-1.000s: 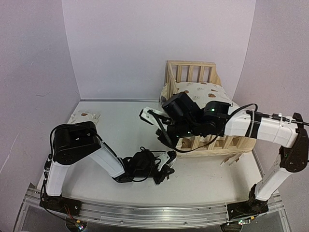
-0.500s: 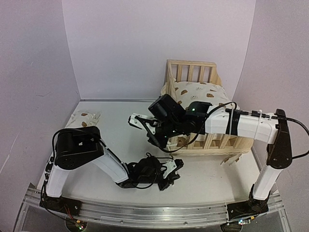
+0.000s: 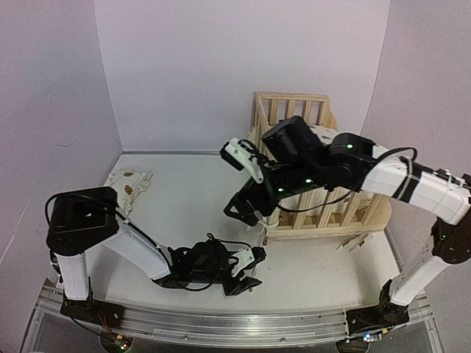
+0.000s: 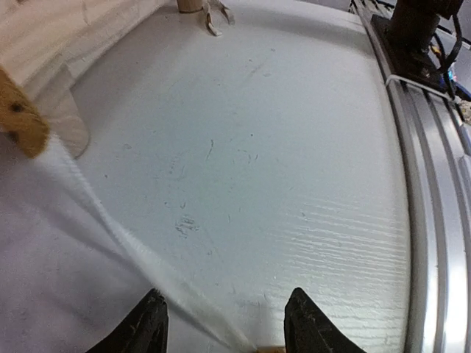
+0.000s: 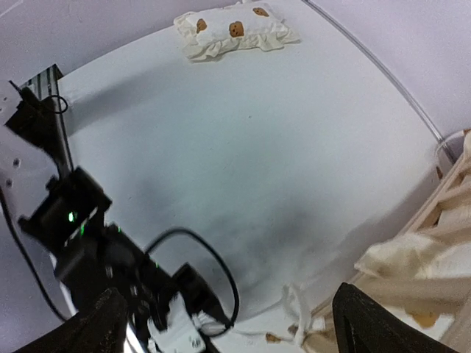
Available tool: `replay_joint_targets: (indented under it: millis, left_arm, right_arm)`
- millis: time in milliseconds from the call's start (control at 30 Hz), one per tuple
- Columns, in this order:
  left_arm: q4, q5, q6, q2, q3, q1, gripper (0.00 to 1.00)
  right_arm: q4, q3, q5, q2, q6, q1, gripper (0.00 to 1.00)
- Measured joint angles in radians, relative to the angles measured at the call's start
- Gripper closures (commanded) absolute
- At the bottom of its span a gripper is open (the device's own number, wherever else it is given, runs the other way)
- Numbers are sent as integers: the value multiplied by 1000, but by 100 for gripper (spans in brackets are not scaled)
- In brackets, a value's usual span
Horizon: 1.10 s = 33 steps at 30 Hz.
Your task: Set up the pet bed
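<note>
Pet bed frame (image 3: 291, 96): light pine with upright slats on its rails; it stands in the right rear corner of the table, close to the right wall.
Cushion (image 5: 412, 265): cream fabric with a ruffled edge, soft and rumpled, lying in the frame; the right arm hides most of it from above.
Pillow (image 3: 129, 184): small, cream, with brown bear prints and a frilled border; it lies flat near the left wall, well apart from the frame.
Tie (image 4: 110, 213): thin white strand, blurred, running from the frame's near left corner down across the table to the left gripper.
Left gripper (image 4: 227, 309): black fingers, low over the table in front of the frame; jaws parted with table showing between them, and the tie ends in the gap by the right finger. Whether it touches a pad cannot be told.
Right gripper (image 5: 228, 301): raised beside the frame's left side, jaws spread wide, nothing between them.
Table (image 4: 294, 147): white, matt, finely scratched; a broad bare stretch lies between pillow and frame.
Near edge (image 4: 434, 191): ribbed aluminium rail.
Walls (image 3: 221, 66): plain pale lilac panels on three sides.
</note>
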Motion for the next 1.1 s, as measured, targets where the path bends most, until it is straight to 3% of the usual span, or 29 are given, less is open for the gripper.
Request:
replay_joint_targets:
  millis: [233, 333, 533, 700, 867, 1100]
  left_arm:
    - [-16, 51, -65, -281, -155, 23, 45]
    - [-19, 109, -124, -307, -176, 49, 49]
    - [-22, 175, -278, -306, -177, 188, 46]
    - [67, 196, -377, -246, -111, 280, 45]
    - [339, 311, -479, -80, -81, 332, 47]
    - [540, 433, -524, 99, -58, 349, 47]
  right_arm:
    - [-56, -212, -51, -315, 110, -13, 2]
    - [-32, -330, -133, -421, 118, -13, 2]
    - [80, -575, -193, -486, 162, -12, 2]
    - [263, -871, -101, -526, 283, -12, 12]
    - [609, -1102, -7, -469, 373, -9, 14]
    - [1057, -1194, 167, -217, 393, 63, 11]
